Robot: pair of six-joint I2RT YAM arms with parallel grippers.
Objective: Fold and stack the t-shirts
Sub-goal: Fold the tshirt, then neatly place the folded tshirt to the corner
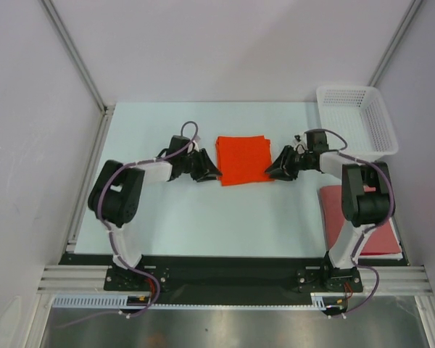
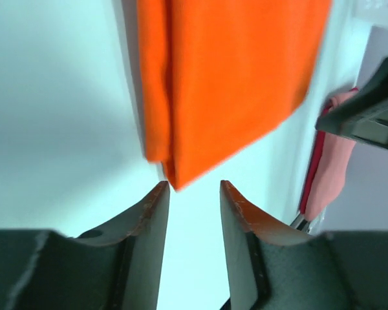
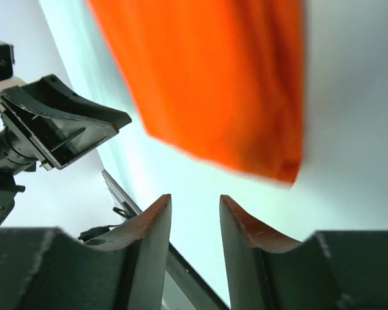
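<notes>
A bright orange t-shirt (image 1: 243, 159) lies folded into a square at the middle of the table, also showing in the upper part of the left wrist view (image 2: 233, 77) and the right wrist view (image 3: 220, 84). My left gripper (image 1: 212, 172) sits just off its left edge, open and empty (image 2: 194, 188). At the shirt's right edge my right gripper (image 1: 273, 171) is open too, with bare table between its fingers (image 3: 195, 200). A dull brick-red t-shirt (image 1: 332, 210) lies folded flat at the right front, partly hidden by the right arm; the left wrist view shows it as a pink-red strip (image 2: 330, 168).
A white lattice basket (image 1: 357, 119) stands at the back right corner. White walls close in the table on three sides. A black rail with the arm bases (image 1: 225, 275) runs along the near edge.
</notes>
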